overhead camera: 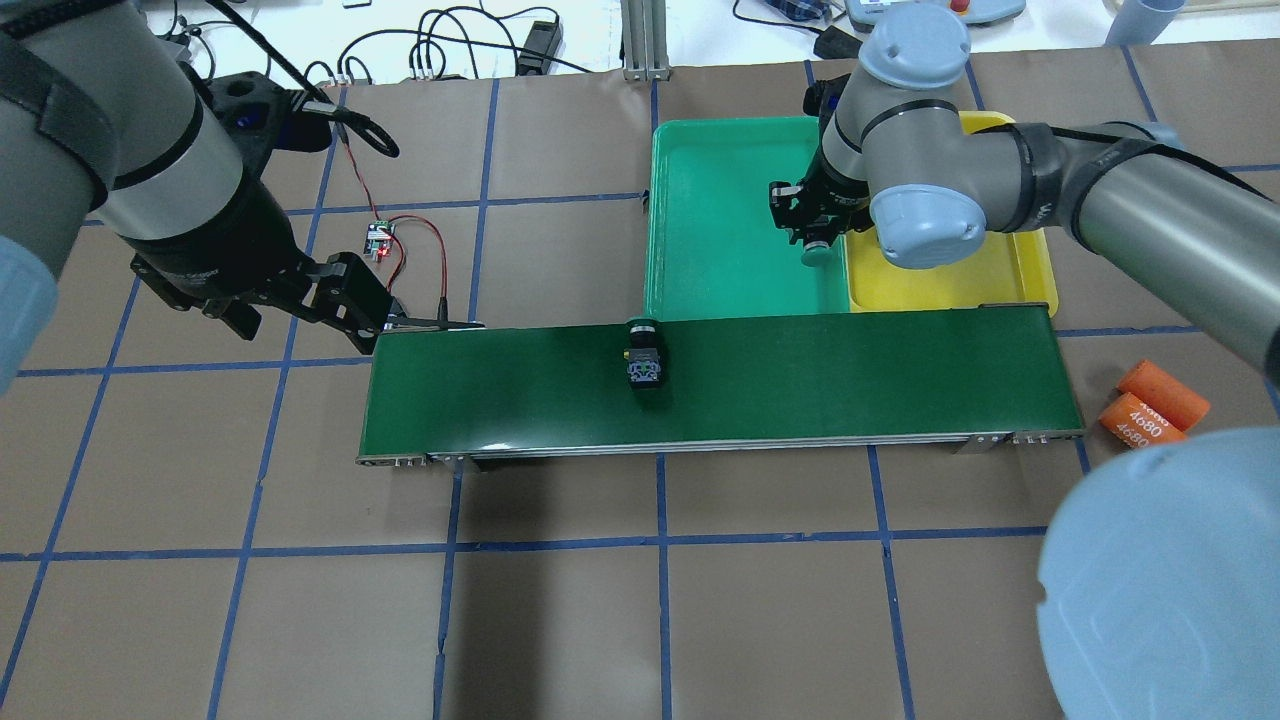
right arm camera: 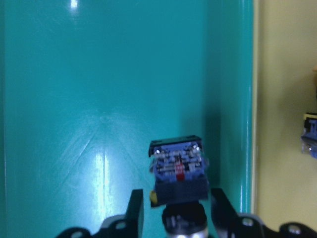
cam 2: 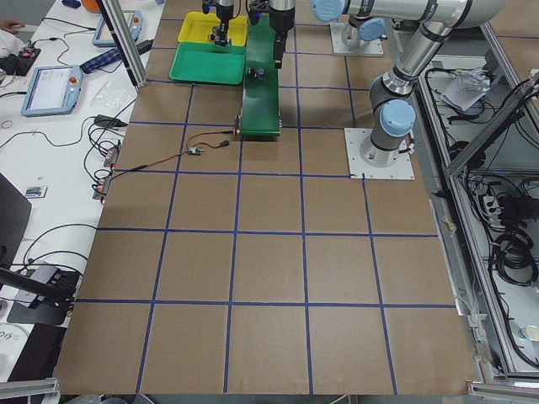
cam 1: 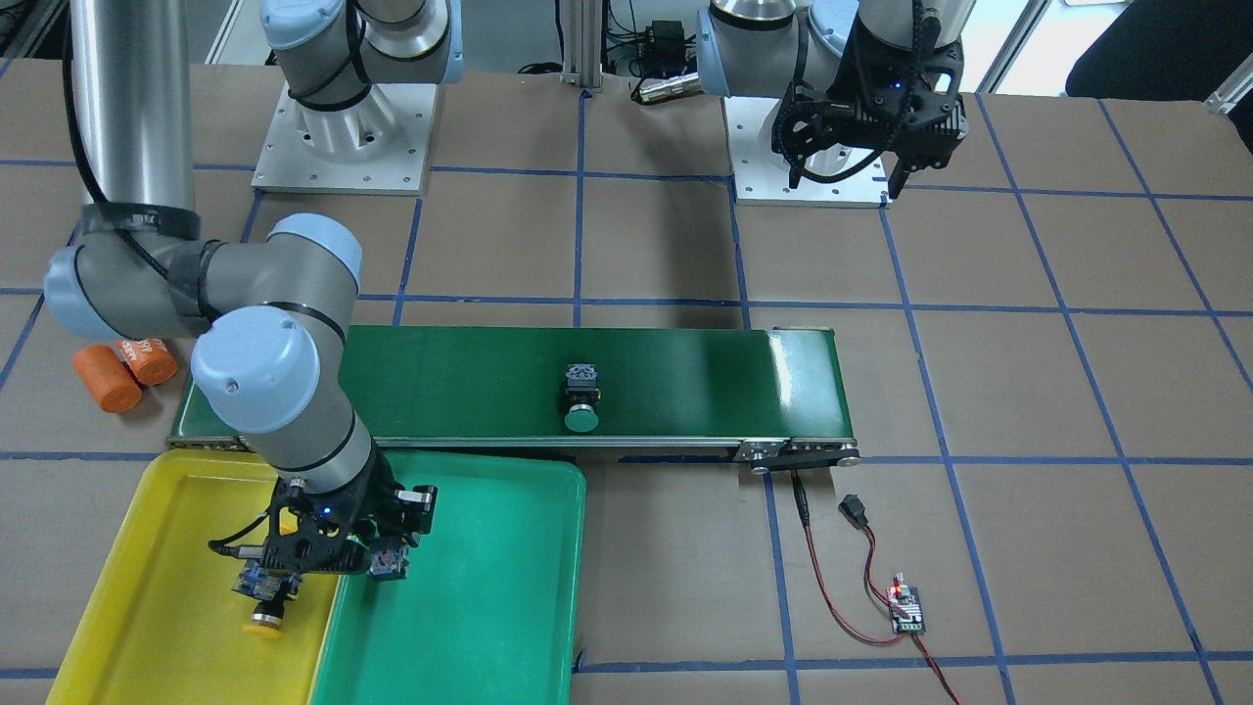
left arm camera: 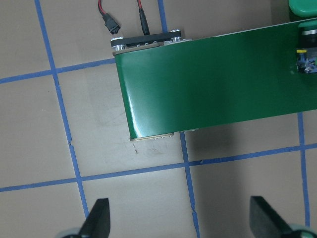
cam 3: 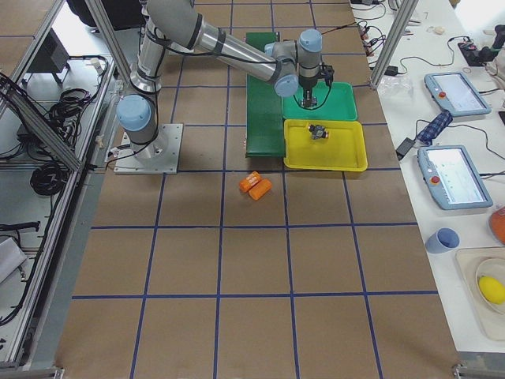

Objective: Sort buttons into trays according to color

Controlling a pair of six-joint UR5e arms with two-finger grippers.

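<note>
The right claw (right arm camera: pixel 177 201) was opening to let go of the green button (right arm camera: pixel 177 166). One finger (right arm camera: pixel 136 210) sat on each side of its black body. The button lay flat in the claw, with its blue block sticking out past the fingertips and its cap tucked near the claw. It hung low over the green tray (overhead camera: pixel 720 220).

The right arm reached across the belt (overhead camera: pixel 800 390) with its wrist bent, so the claw pointed down at the tray.

The left claw (left arm camera: pixel 181 220) was open, with its fingers wide apart. It pointed down at the bare table (overhead camera: pixel 560 600), just beside the end of the belt.

The button in the right claw was close to the tray's wall on the side where the yellow tray (overhead camera: pixel 1030 280) sat. On the other side there was lots of bare green floor. The two trays lay side by side, just beside the belt.

A yellow button (cam 1: pixel 264 602) lay in the yellow tray, near the claw. The green button on the belt (overhead camera: pixel 645 365) lay near the belt's middle, with bare belt on both sides.
</note>
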